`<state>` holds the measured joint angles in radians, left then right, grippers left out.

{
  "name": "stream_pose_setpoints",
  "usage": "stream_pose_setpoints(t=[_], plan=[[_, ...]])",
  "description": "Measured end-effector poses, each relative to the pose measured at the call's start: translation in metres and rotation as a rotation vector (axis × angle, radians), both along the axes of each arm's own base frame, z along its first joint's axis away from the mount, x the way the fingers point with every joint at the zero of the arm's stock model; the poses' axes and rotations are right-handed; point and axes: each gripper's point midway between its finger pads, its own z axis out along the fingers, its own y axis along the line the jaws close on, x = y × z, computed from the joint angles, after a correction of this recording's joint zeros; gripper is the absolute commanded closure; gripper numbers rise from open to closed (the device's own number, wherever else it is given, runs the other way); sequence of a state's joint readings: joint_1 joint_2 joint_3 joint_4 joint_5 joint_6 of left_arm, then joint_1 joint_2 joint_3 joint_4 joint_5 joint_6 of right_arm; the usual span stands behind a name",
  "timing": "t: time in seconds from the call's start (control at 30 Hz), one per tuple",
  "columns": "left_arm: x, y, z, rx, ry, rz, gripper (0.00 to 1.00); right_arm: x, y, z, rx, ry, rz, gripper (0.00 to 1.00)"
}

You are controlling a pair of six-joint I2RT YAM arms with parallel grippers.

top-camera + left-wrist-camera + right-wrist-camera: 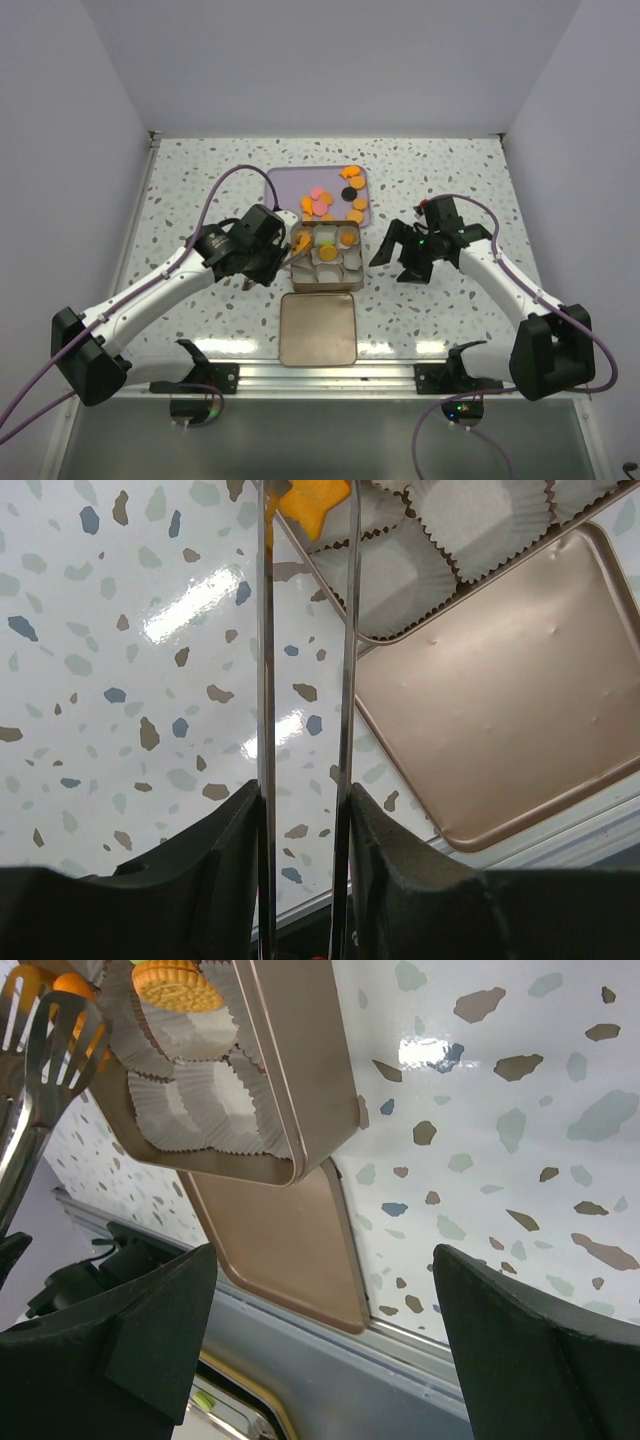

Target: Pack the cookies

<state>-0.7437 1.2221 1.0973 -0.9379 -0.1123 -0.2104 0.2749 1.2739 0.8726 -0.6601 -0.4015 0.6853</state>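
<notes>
Clenching tongs (265,680) in my left end effector (305,810), right end effector (320,1300) released; orange cookie (312,505) ahead could drop if tips slacken.

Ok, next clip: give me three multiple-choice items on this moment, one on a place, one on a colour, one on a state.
1. Where does the flat gold metal lid lie from the square metal tin?
A) nearer the arm bases
B) farther from the bases
C) on top of it

2. What colour is the small round cookie at the tips of the long metal tongs?
A) green
B) orange
C) black

3. The right gripper is:
A) shut on a cookie
B) gripping the lid
C) open, empty

Answers:
1 A, the top view shows it beside the tin's near edge.
2 B, seen in the left wrist view.
3 C, its fingers are spread wide.
</notes>
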Motion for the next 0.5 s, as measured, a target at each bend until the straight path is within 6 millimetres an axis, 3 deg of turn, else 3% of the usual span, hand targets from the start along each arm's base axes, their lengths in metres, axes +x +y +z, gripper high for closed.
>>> stream_pose_setpoints(t=[0.5], plan=[[0.0031, 0.0047, -0.0037, 0.031, -0.011, 0.03, 0.55, -0.0048, -0.0053, -0.0043, -0.034, 0.004, 0.026, 0.07]])
